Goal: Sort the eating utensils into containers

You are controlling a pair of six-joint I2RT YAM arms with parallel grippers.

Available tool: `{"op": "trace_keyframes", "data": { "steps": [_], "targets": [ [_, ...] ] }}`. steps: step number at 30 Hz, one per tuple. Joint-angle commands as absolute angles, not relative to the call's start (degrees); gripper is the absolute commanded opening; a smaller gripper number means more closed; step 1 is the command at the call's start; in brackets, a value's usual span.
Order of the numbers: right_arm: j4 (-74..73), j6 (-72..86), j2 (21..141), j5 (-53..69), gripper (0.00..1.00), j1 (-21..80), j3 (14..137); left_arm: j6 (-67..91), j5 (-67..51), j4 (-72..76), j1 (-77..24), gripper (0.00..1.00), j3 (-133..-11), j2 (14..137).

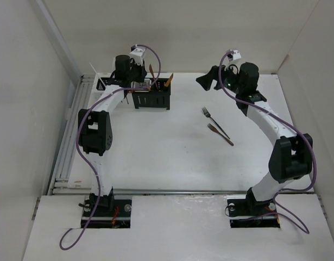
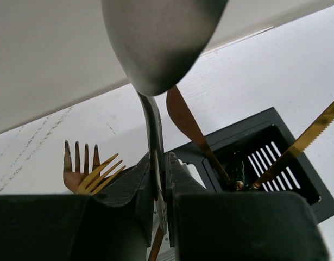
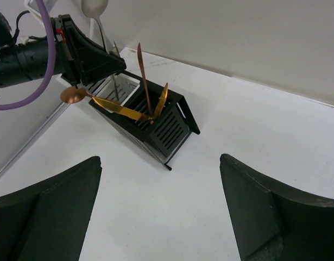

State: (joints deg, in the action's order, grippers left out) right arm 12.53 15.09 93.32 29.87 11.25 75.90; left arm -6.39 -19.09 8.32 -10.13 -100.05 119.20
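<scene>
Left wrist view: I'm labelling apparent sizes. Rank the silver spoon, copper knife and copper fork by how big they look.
1. silver spoon, though its closeness to the camera inflates it.
2. copper knife.
3. copper fork.

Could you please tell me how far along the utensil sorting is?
Done: a copper knife and a gold knife stand in the black caddy. In hand: the left gripper clamps a silver spoon, bowl up. Left: a silver fork and a copper utensil lie on the table; the right gripper is open, empty.
</scene>
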Motion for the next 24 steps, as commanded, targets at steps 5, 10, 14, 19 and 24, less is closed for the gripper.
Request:
{"op": "trace_keyframes", "data": {
  "steps": [5,10,14,19,24],
  "targets": [
    [11.9,13.4,89.3,30.6,0.94,10.2,75.4,-10.5,-18.4,16.2,-10.1,0.0,-97.6,119.7],
    [10.8,12.9,88.8,30.6,0.94,9.7,75.4,-10.5,-19.6,16.7,-10.1,0.0,-97.0,120.2],
    [9.8,12.4,88.2,30.1,0.94,9.7,75.4,-9.3,-19.6,16.7,-10.1,0.13,-95.9,120.2],
    [3.4,8.9,87.2,25.1,1.0,9.1,75.4,-9.3,-19.6,14.5,-10.1,0.39,-95.9,119.6],
    [-8.0,3.0,87.2,14.8,1.0,9.1,76.0,-7.3,-15.6,12.0,-9.6,0.43,-97.2,118.4]
  ]
}}
